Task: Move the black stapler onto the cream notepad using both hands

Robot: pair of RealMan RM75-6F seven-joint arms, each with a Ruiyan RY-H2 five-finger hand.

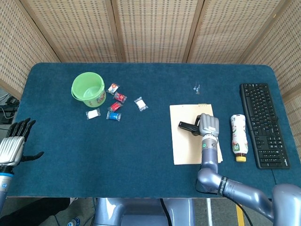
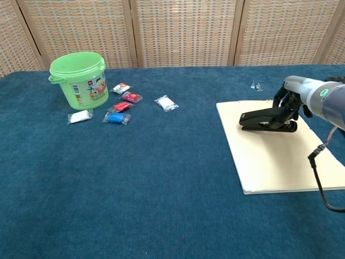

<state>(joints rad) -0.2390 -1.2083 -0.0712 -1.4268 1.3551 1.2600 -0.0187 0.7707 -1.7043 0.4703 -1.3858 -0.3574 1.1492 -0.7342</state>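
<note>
While right hand (image 2: 295,100) fingers grip black stapler (image 2: 267,118) over cream notepad (image 2: 269,156), left hand (image 1: 11,146) spread open.

Matt black stapler (image 2: 268,118), smooth cream paper notepad (image 2: 275,156), napped blue cloth (image 2: 151,178).

Right hand (image 1: 209,125) gripping black stapler (image 1: 187,126) over cream notepad (image 1: 186,143).

Lit evenly and brightly, with no glare. Cast only a faint, soft shadow beneath the right hand (image 2: 295,100). Stayed sharp throughout both views, without visible blur or edge distortion.
</note>
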